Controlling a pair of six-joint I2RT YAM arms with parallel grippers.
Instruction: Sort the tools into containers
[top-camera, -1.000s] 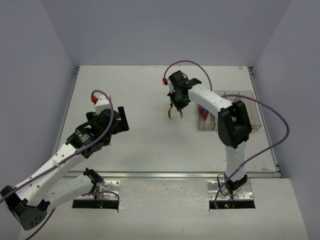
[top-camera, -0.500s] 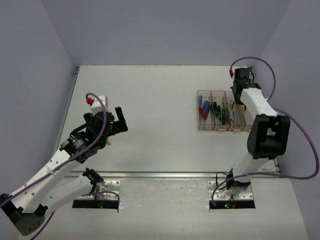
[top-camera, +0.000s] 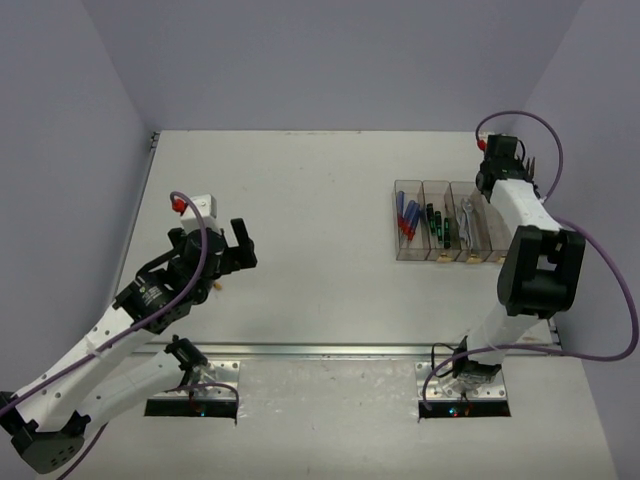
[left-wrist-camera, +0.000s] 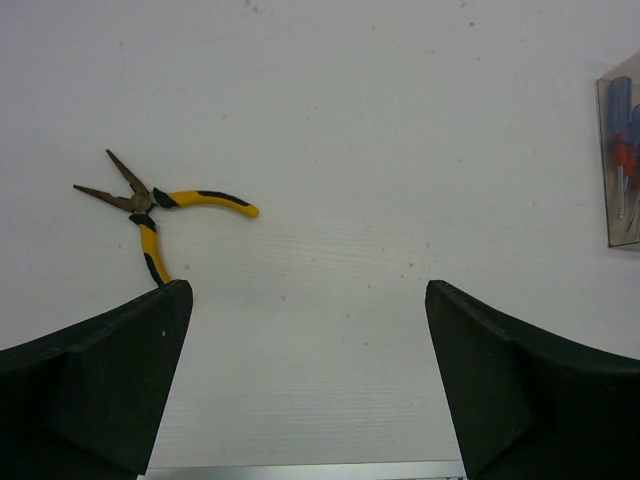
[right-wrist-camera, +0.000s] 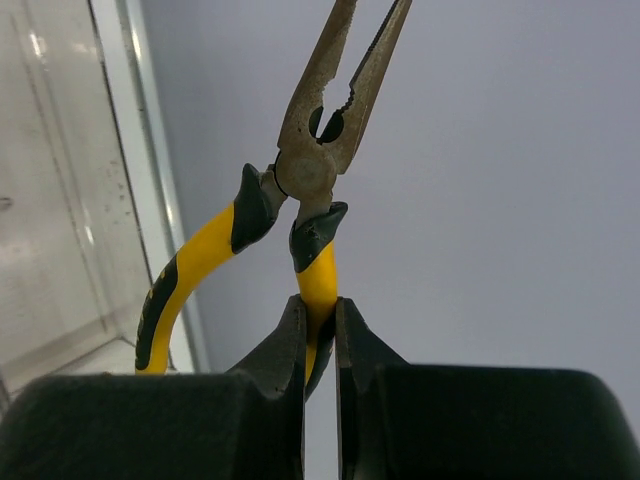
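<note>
Top external view: four clear containers (top-camera: 488, 240), joined side by side in a row, are seen on the right part of the table (top-camera: 300, 190). Blue-handled screwdrivers (top-camera: 405, 218) with red tips are held in the leftmost bin, green and black screwdrivers (top-camera: 433, 225) in the second, and silver wrenches (top-camera: 465, 222) in the third. What lies in the fourth bin, nearest the right arm, cannot be made out.

On the right wrist view, the right end effector (right-wrist-camera: 320, 315) is seen clamped together on one yellow handle of the held pliers (right-wrist-camera: 315, 190), which are lifted off the table with the nose pointing away from the fingers; a clear container wall is seen just beside them.

On the left wrist view, the left end effector (left-wrist-camera: 305, 290) is seen with its fingers wide apart above the table, nothing between them. A second pair of pliers (left-wrist-camera: 150, 200), handles spread, is lying on the table near the left finger, well apart from the containers.
</note>
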